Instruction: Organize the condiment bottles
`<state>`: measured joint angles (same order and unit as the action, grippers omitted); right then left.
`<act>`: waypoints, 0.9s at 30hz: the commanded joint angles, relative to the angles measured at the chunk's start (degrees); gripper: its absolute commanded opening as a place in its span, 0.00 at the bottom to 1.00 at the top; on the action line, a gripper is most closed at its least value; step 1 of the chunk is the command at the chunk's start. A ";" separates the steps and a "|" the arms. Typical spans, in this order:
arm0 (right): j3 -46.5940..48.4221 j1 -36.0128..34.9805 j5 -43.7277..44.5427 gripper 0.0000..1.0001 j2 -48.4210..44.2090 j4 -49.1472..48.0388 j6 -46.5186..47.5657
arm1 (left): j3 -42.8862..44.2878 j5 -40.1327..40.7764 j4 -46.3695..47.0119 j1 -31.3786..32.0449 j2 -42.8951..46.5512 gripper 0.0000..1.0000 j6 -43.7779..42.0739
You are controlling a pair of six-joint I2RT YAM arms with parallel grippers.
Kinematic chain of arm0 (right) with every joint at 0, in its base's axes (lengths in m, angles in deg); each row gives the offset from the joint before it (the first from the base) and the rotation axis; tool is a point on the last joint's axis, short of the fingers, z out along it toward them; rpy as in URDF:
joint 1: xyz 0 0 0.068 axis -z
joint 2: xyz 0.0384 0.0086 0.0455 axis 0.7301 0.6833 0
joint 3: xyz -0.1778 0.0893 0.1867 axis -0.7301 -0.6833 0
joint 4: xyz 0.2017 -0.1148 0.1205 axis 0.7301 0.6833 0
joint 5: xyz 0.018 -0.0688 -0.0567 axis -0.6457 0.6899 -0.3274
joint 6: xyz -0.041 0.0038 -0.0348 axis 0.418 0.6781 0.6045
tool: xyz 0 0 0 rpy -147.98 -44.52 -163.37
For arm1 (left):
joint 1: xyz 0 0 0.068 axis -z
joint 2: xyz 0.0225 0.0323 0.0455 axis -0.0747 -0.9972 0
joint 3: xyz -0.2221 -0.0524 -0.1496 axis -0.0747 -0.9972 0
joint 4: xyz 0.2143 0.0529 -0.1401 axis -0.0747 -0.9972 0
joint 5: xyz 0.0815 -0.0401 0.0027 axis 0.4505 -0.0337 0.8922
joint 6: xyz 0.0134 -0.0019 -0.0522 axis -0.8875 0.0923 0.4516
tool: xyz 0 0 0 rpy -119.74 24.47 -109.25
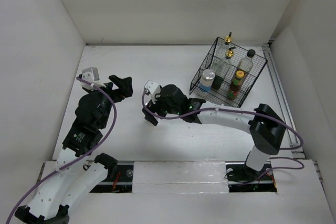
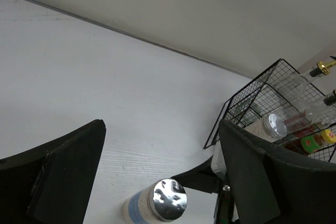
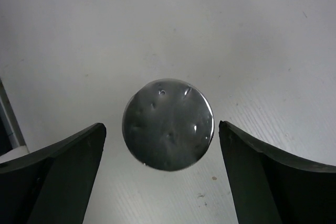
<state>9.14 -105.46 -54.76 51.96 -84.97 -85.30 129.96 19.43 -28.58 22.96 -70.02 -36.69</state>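
Top view: a black wire basket (image 1: 210, 61) at the right rear holds four glass bottles (image 1: 229, 59) and a silver-lidded jar. The right gripper (image 1: 150, 109) hangs mid-table, with the left gripper (image 1: 125, 87) near it.

Left wrist view: a short cylindrical jar (image 2: 157, 203) stands on the matt white table (image 2: 105, 77). The left jaws are wide and empty.

Right wrist view: the jar's round, dimpled silver lid (image 3: 168, 124) sits between wide jaws, clear of both.
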 commanded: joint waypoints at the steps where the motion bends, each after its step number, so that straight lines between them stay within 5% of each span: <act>1: 2.97 -0.15 1.98 0.92 2.08 -4.10 -0.47 | 1.19 -0.55 1.95 -0.26 0.00 0.86 -0.56; 6: 1.57 -0.15 3.30 0.58 2.79 -7.45 -2.31 | 1.19 -0.55 1.95 -0.26 0.53 0.86 -0.56; 8: -0.71 -0.15 3.91 0.52 1.30 -9.46 -2.84 | 1.19 -0.55 1.95 -0.26 0.53 0.86 -0.56; 13: -7.57 -0.15 13.30 0.50 -12.02 -12.20 -3.55 | 1.19 -1.08 1.95 -0.26 0.53 0.86 -0.56; 17: -15.03 2.83 21.40 0.47 -26.86 -11.59 -4.68 | 1.19 -3.54 1.95 -0.26 -1.57 1.00 -1.18; 27: -21.64 17.69 30.45 0.46 -51.35 4.48 -11.45 | 2.85 -7.67 0.80 -0.26 -7.03 1.00 -1.70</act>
<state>-11.97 -89.59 -28.16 2.21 -83.71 -93.65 129.99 13.55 -28.75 22.96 -76.75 -37.54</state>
